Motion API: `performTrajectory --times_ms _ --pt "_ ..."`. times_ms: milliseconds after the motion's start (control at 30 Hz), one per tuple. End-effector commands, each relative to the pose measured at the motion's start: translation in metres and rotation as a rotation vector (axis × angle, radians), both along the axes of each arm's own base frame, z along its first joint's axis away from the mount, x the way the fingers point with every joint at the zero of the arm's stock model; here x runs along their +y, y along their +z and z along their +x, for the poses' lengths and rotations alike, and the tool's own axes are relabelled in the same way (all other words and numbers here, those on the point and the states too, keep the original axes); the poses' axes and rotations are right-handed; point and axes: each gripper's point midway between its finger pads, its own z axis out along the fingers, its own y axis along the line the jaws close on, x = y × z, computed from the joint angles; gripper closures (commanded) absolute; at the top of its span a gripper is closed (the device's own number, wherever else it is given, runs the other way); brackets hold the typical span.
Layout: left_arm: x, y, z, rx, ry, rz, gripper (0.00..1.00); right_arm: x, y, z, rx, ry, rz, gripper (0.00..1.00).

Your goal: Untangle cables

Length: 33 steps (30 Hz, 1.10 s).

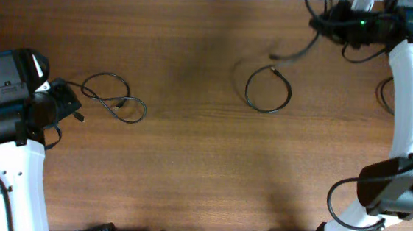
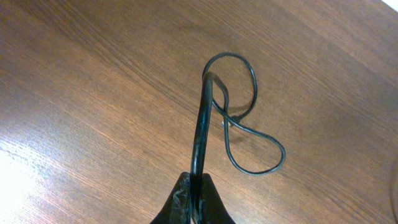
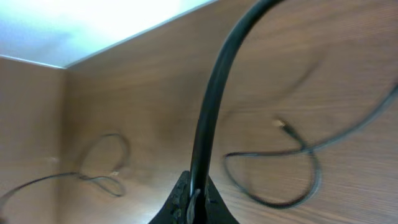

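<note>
Two grippers are each pinched shut on a cord. The left gripper [image 2: 194, 198] has its fingers together on the left cable [image 2: 200, 124]. This cord rises from the jaws and drops to the table [image 1: 188, 166], where it lies in a loose figure-eight just beside that arm. The right gripper [image 3: 193, 200] is likewise clamped on the middle cable [image 3: 208, 106], held up near the far edge. From there the cord slopes down to a single round loop at mid-table, with a small plug end by the crossing.

The two cords lie well apart and do not touch. I judge the separating largely done, and the work in hand is to open out each cord's own loops. To do that well, each arm should draw its held end away from its loop, low and slow along the line of the cord. That way the crossing slides open instead of cinching into a knot. A jerk could slip the thin cord out of the fingers. Moving one arm at a time lets the overhead view confirm that the free plug trails through.
</note>
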Motion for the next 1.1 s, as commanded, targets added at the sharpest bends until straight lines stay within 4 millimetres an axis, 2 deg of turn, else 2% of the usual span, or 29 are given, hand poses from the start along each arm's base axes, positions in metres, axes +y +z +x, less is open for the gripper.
performTrajectory --times_ms 0,67,133,200,267,300,333,367,400,467,500,567,633,667,733,767,833,900,1000,1067 --pt "0.003 0.003 0.001 -0.016 0.056 -0.021 1.0 0.005 -0.071 -0.015 0.17 0.011 -0.239 0.96" --pt "0.003 0.002 0.001 -0.012 0.056 -0.022 1.0 0.04 -0.111 -0.028 0.236 0.098 -0.25 0.96" --pt "0.002 0.001 -0.001 -0.005 0.055 -0.023 1.0 0.07 -0.148 -0.034 0.23 0.159 -0.286 0.95" --pt "0.002 0.0 -0.003 0.006 0.056 -0.026 0.99 0.087 -0.186 -0.048 0.27 0.168 -0.272 0.94" --pt "0.002 0.0 -0.003 0.005 0.056 -0.025 0.98 0.097 -0.216 -0.069 0.339 0.15 -0.258 0.91" --pt "0.002 0.0 -0.003 0.006 0.056 -0.026 0.98 0.107 -0.236 -0.092 0.394 0.182 -0.271 0.78" --pt "0.002 0.0 -0.003 0.006 0.056 -0.026 0.97 0.111 -0.245 -0.102 0.434 0.171 -0.269 0.61" --pt "0.002 0.0 -0.003 0.006 0.056 -0.026 0.97 0.114 -0.25 -0.11 0.471 0.144 -0.261 0.18" --pt "0.002 0.0 -0.003 0.006 0.056 -0.026 0.97 0.114 -0.25 -0.11 0.486 0.114 -0.254 0.01" --pt "0.002 0.0 -0.003 0.006 0.056 -0.026 0.97 0.118 -0.244 -0.087 0.41 0.065 -0.217 0.01" --pt "0.002 0.0 -0.003 0.006 0.056 -0.026 0.95 0.12 -0.235 -0.074 0.375 0.06 -0.2 0.01" --pt "0.002 -0.001 -0.004 0.01 0.056 -0.027 0.95 0.118 -0.187 -0.04 0.251 0.059 -0.198 0.01" --pt "0.002 -0.001 -0.004 0.009 0.056 -0.026 0.94 0.089 -0.152 -0.028 0.213 -0.037 -0.336 0.02" --pt "0.002 0.0 -0.004 0.009 0.056 -0.026 0.92 0.075 -0.146 -0.03 0.225 -0.082 -0.404 0.01" --pt "0.002 -0.001 -0.004 0.01 0.056 -0.027 0.91 0.054 -0.165 -0.075 0.464 -0.227 -0.447 0.01" --pt "0.002 0.0 -0.004 0.008 0.056 -0.026 0.91 0.052 -0.177 -0.094 0.56 -0.284 -0.432 0.01" --pt "0.002 0.001 -0.001 -0.003 0.056 -0.024 0.91 0.068 -0.206 -0.116 0.621 -0.229 -0.397 0.01" --pt "0.002 0.001 -0.001 -0.002 0.056 -0.024 0.91 0.083 -0.222 -0.124 0.603 -0.138 -0.393 0.01" --pt "0.002 0.001 -0.002 -0.002 0.056 -0.024 0.91 0.088 -0.221 -0.123 0.592 -0.126 -0.382 0.01" --pt "0.003 0.001 -0.001 -0.004 0.056 -0.023 0.9 0.085 -0.211 -0.118 0.558 -0.13 -0.369 0.01"
